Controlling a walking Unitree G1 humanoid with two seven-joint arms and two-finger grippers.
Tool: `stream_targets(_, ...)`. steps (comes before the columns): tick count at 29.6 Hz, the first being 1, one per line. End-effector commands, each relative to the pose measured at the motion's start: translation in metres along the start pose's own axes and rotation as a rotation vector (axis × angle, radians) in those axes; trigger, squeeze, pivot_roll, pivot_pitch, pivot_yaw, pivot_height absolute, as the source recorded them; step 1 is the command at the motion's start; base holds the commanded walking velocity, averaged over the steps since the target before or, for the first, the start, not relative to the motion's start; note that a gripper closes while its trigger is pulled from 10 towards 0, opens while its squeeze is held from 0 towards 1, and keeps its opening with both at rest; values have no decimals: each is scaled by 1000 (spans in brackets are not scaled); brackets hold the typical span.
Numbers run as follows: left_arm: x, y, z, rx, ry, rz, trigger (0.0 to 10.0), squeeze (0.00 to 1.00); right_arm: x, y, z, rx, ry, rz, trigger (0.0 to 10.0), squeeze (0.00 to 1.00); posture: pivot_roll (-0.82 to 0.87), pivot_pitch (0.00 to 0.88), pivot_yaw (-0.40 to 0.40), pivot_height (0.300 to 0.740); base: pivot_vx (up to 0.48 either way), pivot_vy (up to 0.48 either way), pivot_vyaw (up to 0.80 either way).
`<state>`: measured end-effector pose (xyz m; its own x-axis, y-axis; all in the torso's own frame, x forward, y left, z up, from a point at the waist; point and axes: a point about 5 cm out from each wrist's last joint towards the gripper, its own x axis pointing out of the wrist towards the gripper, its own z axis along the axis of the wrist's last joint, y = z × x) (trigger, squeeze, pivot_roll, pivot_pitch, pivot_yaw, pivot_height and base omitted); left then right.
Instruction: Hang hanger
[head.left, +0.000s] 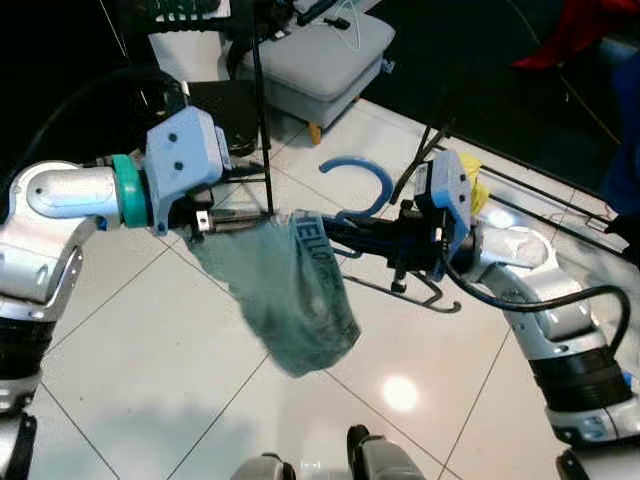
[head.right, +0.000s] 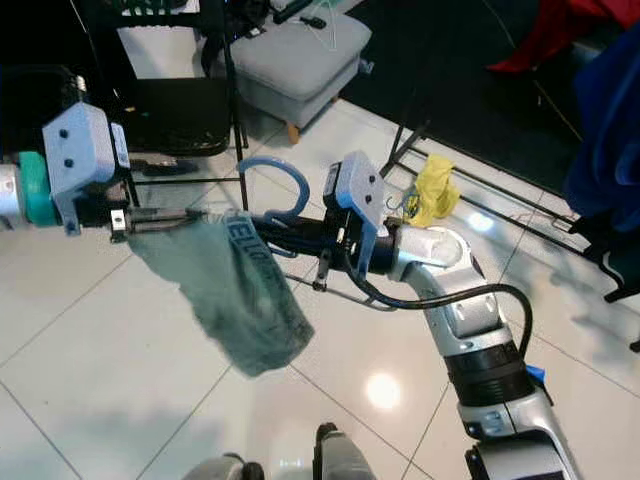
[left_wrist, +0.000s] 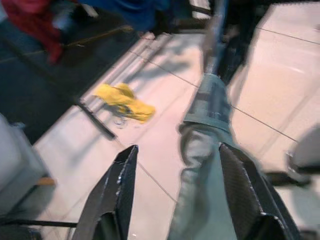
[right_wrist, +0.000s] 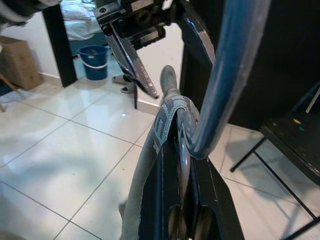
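Hanger: a blue hanger (head.left: 356, 186) is held in mid-air in front of the robot, above the white tiled floor (head.left: 150, 350); its hook curves upward and its body runs roughly level between the two arms.
Garment: a grey-green garment (head.left: 290, 290) with a lettered waistband is draped over the hanger's left part and sags below it (the lettering cannot be read in full).
Right gripper: the right gripper (right_wrist: 182, 165) is seen at the hanger's neck, just below the hook; its two black fingers are pressed together around the blue bar, with the waistband lying against them.
Left gripper: the left gripper (left_wrist: 175, 192) is held at the garment's far edge; in the left wrist view its fingers (left_wrist: 117, 190) stand apart, with the cloth running along the inner side of one finger. Whether the cloth is pinched at the tips cannot be told from the head views.
Floor items: a yellow cloth (head.left: 476, 186) lies by the black rails of a rack base (head.left: 540, 190), behind the right arm.
Background: a grey padded stool (head.left: 315, 60) and a black-framed chair (head.left: 235, 110) are seen beyond the hanger; a blue bucket (right_wrist: 93, 61) is seen against the wall in the right wrist view.
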<state>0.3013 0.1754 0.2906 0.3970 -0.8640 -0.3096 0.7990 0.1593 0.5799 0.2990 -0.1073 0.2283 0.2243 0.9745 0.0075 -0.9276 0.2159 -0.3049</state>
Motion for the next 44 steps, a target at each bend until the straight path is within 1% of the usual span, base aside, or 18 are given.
stream_targets(1, -3, 1, -2, -18, 11, -65, 10000, 1000, 1, 4, 2, -27, 11, 29, 10000, 0, 51, 108, 104, 740, 0, 0, 0)
stream_targets(7, -3, 4, -5, -46, 22, -92, 10000, 1000, 2, 5, 2, -32, 17, 37, 10000, 0, 56, 110, 115, 740, 0, 0, 0)
stream_targets(8, -1, 5, -6, -40, 23, -94, 10000, 0, 3, 6, 2, -34, 17, 40, 10000, 0, 55, 110, 118, 740, 0, 0, 0)
stream_targets(11, 2, 5, -6, -37, 19, -101, 10000, 0, 4, 7, 3, -37, 15, 45, 10000, 0, 54, 111, 118, 740, 0, 0, 0)
stream_targets(12, 5, 3, -6, -36, 14, -115, 10000, 0, 6, 8, 4, -42, 13, 51, 10000, 0, 55, 110, 118, 740, 0, 0, 0)
stream_targets(14, 5, 3, -6, -36, 14, -115, 10000, 0, 6, 8, 4, -42, 13, 51, 10000, 0, 55, 110, 118, 740, 0, 0, 0)
stream_targets(15, 9, 2, -7, -34, 10, -125, 10000, 0, 8, 8, 6, -49, 9, 59, 10000, 0, 56, 110, 118, 740, 0, 0, 0)
stream_targets(16, 14, 1, -7, -32, 6, -137, 5255, 0, 11, 8, 8, -59, 3, 68, 10000, 0, 55, 108, 117, 740, 0, 0, 0)
stream_targets(17, 14, 1, -7, -32, 6, -137, 5255, 0, 11, 8, 8, -59, 3, 68, 10000, 0, 55, 108, 117, 740, 0, 0, 0)
stream_targets(18, 17, 0, -8, -30, 4, -144, 5255, 0, 13, 7, 10, -65, -2, 74, 10000, 0, 55, 107, 117, 740, 0, 0, 0)
stream_targets(19, 21, -1, -9, -36, -1, -161, 902, 0, 15, 7, 12, -73, -6, 86, 10000, 0, 55, 106, 115, 740, 0, 0, 0)
stream_targets(21, 21, -1, -9, -36, -1, -161, 902, 0, 15, 7, 12, -73, -6, 86, 10000, 0, 55, 106, 115, 740, 0, 0, 0)
stream_targets(22, 25, -3, -9, -47, -10, -177, 0, 0, 18, 7, 13, -81, -5, 99, 10000, 0, 55, 105, 112, 740, 0, 0, 0)
stream_targets(24, 25, -3, -9, -47, -10, -177, 0, 0, 18, 7, 13, -81, -5, 99, 10000, 0, 55, 105, 112, 740, 0, 0, 0)
stream_targets(27, 30, -5, -9, -62, -36, -208, 0, 0, 22, 8, 12, -93, 8, 124, 10000, 0, 52, 101, 107, 740, 0, 0, 0)
stream_targets(34, 28, -4, -9, -72, -43, -208, 0, 0, 20, 8, 9, -100, 28, 130, 10000, 0, 52, 98, 104, 740, 0, 0, 0)
stream_targets(39, 24, -2, -10, -79, -44, -215, 0, 0, 16, 7, 7, -111, 54, 125, 10000, 0, 50, 92, 103, 740, 0, 0, 0)
stream_targets(44, 25, -1, -10, -76, -48, -210, 0, 0, 16, 7, 5, -113, 60, 120, 10000, 0, 49, 90, 104, 740, 0, 0, 0)
